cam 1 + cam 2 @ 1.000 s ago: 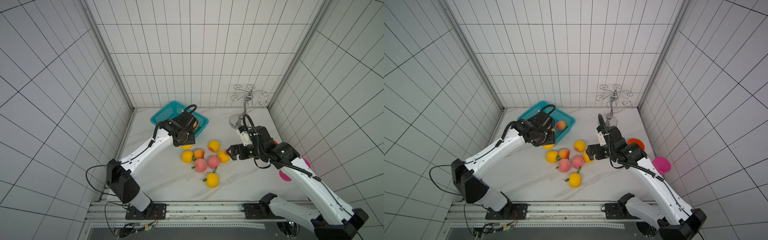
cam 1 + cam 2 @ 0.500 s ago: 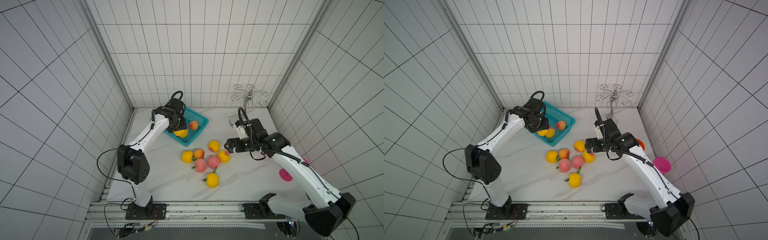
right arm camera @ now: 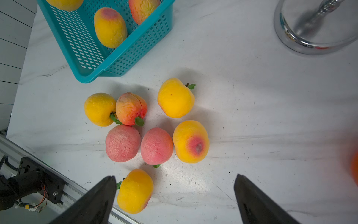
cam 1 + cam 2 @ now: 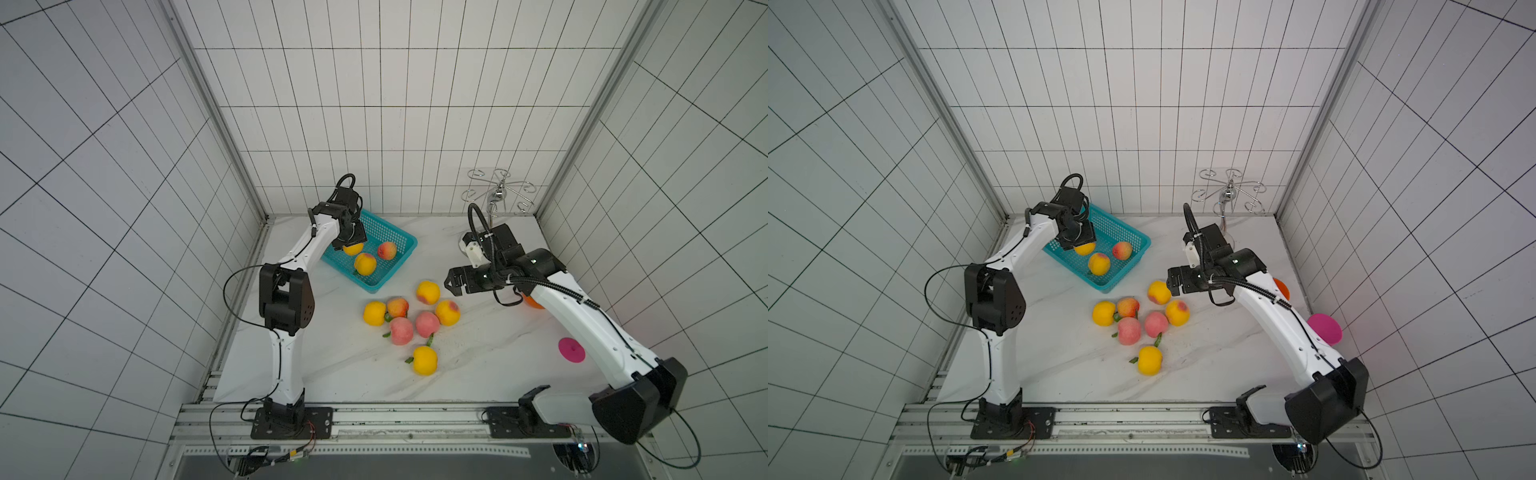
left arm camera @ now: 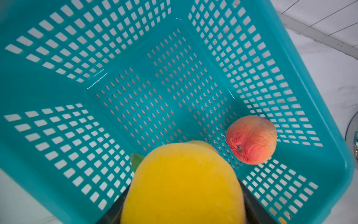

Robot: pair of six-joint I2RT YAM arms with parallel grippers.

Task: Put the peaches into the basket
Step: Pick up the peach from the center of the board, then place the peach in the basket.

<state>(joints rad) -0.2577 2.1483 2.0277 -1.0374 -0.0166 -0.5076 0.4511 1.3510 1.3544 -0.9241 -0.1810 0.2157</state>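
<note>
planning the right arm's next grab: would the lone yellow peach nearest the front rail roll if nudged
Likely yes: the yellow peach is rounded and stands free on the smooth table. Its matte, dimpled skin suggests light foam, probably not slippery.

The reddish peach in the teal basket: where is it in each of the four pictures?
In a top view: the reddish peach inside the teal basket, near its right corner.
In a top view: the reddish peach near the same corner.
Left wrist: on the basket floor, by a mesh wall.
Right wrist: in the basket, cut by the picture's edge.
Shared landmark: the teal basket.
</note>
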